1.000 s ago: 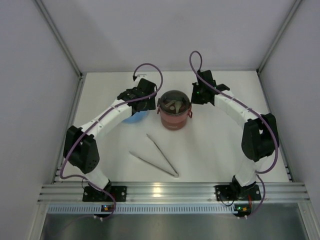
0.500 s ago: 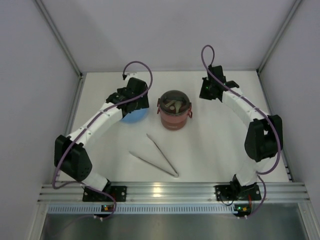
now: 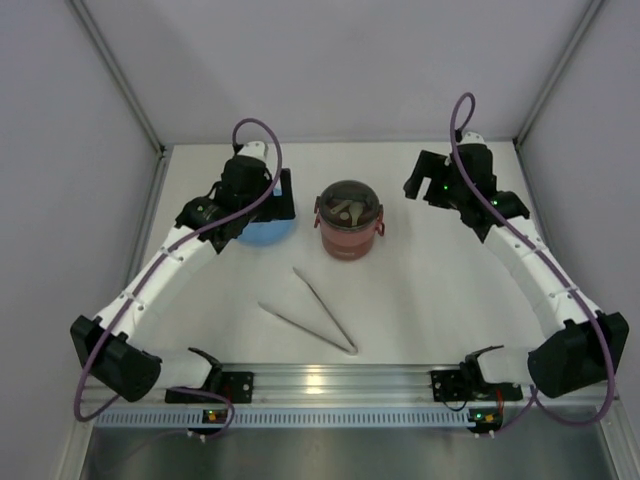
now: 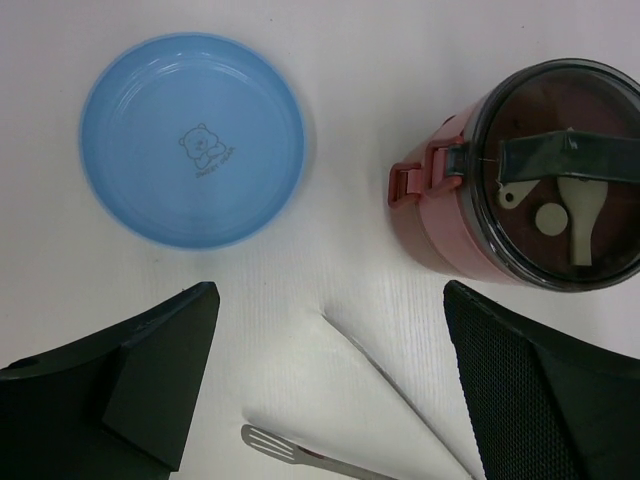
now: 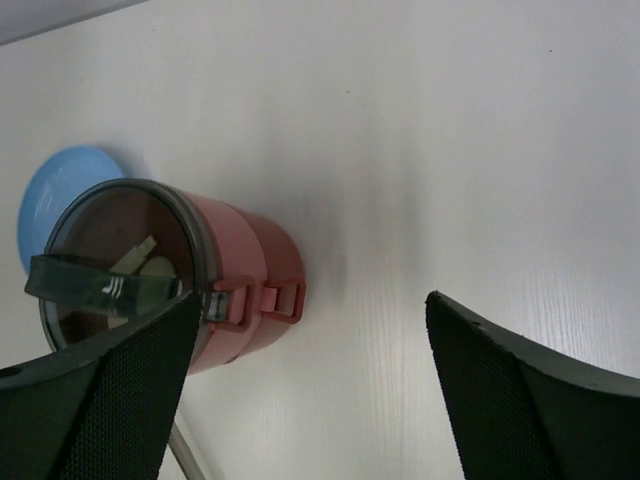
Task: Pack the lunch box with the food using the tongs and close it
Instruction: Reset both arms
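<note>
From above, the lidded lunch box stood on the tabletop between the left end effector and the right end effector, touching neither. The left wrist view showed released, empty jaws, the lunch box at upper right. The right wrist view showed the same, the lunch box at left.

lunch box mid-table | plate just left | tongs nearer the bases

Left wrist view cuts off the tongs.
</note>
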Controlling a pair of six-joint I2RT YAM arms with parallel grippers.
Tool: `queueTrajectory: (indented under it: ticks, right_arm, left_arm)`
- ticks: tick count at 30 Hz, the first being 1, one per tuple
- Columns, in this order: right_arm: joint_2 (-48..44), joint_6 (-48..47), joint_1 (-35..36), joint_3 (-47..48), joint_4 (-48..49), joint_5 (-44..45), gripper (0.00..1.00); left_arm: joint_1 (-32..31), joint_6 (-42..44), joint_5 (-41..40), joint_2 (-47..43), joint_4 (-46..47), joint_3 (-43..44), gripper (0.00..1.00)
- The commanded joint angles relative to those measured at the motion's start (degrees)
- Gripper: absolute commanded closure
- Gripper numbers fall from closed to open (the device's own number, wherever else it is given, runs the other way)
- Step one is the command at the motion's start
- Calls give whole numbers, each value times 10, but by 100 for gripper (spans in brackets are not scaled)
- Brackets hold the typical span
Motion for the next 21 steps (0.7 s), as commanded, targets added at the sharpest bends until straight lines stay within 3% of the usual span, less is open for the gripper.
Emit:
queueTrajectory:
  ticks: [1, 3, 13, 21]
  right_arm:
    - [-55, 2, -3, -31, 44, -11, 6]
    - [-72, 4, -3, -46, 50, -20, 1]
    - [-165, -3, -3, -144, 77, -14, 0]
    - [-181, -8, -3, -163, 91, 0, 0]
  left_arm:
    - [1, 30, 17, -49, -6, -31, 1]
    - [2, 31, 18, -64, 12, -53, 1]
    - [1, 48, 8, -123, 60, -131, 1]
    - [3, 51, -1, -128, 74, -152, 1]
